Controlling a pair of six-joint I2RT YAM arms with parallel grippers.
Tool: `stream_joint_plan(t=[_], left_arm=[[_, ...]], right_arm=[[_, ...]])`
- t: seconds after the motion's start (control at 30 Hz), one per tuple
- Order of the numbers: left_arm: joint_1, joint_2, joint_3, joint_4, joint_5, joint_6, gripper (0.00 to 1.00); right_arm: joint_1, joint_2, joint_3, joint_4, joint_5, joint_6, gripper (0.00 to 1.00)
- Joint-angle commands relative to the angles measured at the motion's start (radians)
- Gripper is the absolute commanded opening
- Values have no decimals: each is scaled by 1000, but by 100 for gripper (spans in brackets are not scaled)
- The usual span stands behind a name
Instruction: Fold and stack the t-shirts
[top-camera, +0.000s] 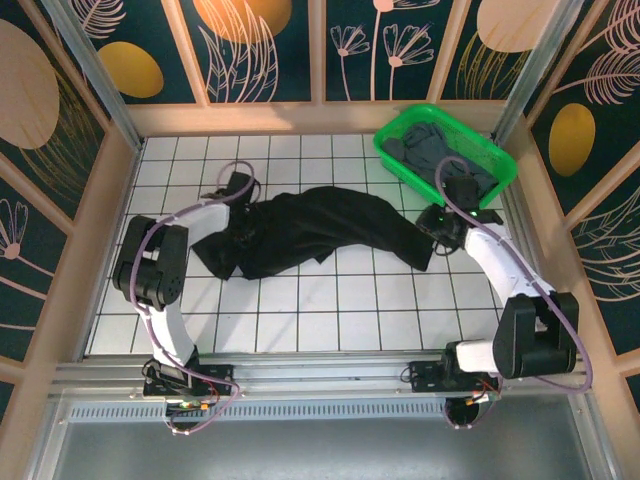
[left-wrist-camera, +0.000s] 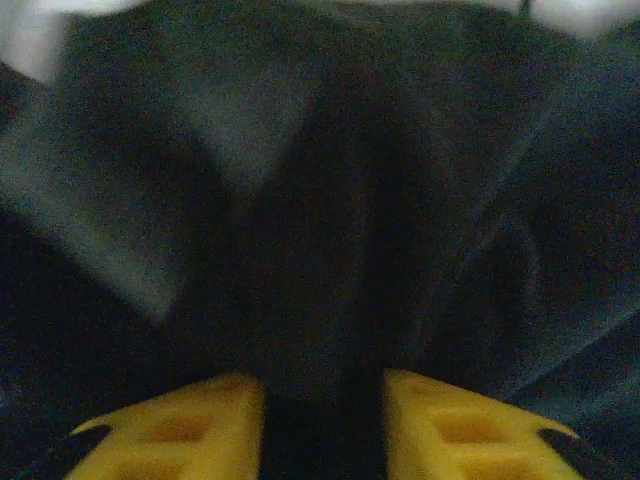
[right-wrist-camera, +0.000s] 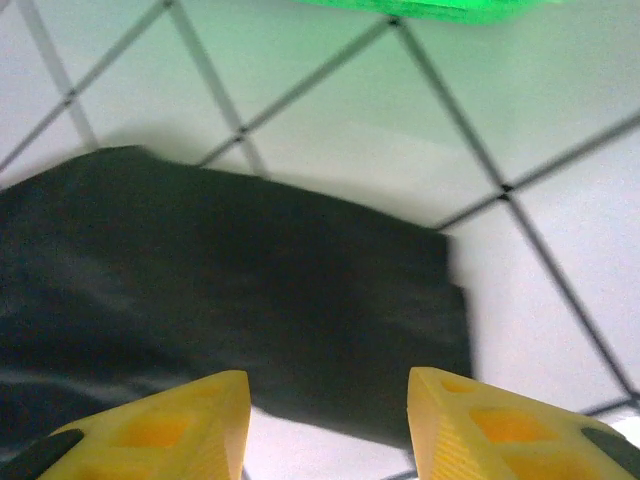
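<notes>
Finds grey t-shirt (top-camera: 440, 155) heaped in green basket (top-camera: 412, 170) at far right; black t-shirt (top-camera: 320, 225) crumpled across mid tabletop (top-camera: 330, 300); right end effector (right-wrist-camera: 325, 375) parted, empty, above its right edge; left end effector (left-wrist-camera: 322, 385) narrow about black cloth, hold impossible to tell.

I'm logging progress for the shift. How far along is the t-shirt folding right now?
Done: nothing folded or stacked. In hand: the black t-shirt lies rumpled across the tiles; the left arm's fingers have its cloth between them at one end, and the right arm's fingers stand open over the other end. Left: fold it, then the grey t-shirt in the green basket, and stack both.
</notes>
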Motion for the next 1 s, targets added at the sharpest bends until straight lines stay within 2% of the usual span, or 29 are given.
stream_joint_plan(t=[0.0, 0.17, 0.3, 0.47, 0.57, 0.67, 0.8, 0.87, 0.97], left_arm=[[-64, -39, -137, -17, 83, 0, 25], [-106, -126, -295, 68, 153, 5, 21], [-107, -182, -310, 129, 230, 35, 21], [-107, -214, -312, 121, 231, 5, 20], [-107, -226, -376, 182, 279, -57, 19], [-123, -217, -431, 300, 353, -138, 17], [-196, -171, -366, 394, 424, -174, 18], [-223, -161, -323, 435, 459, -183, 20], [-231, -163, -285, 460, 486, -183, 26]], right_arm=[[137, 74, 48, 35, 8, 65, 46], [344, 359, 199, 130, -102, 146, 43], [409, 591, 384, 120, -199, 206, 41], [413, 848, 668, -12, -167, 174, 36], [407, 974, 827, -43, -196, 151, 34], [407, 1099, 1010, -57, -253, 100, 31], [409, 1257, 1274, -81, -401, 5, 29], [405, 1282, 1336, -93, -429, -30, 29], [390, 1220, 1281, -55, -445, -60, 32]])
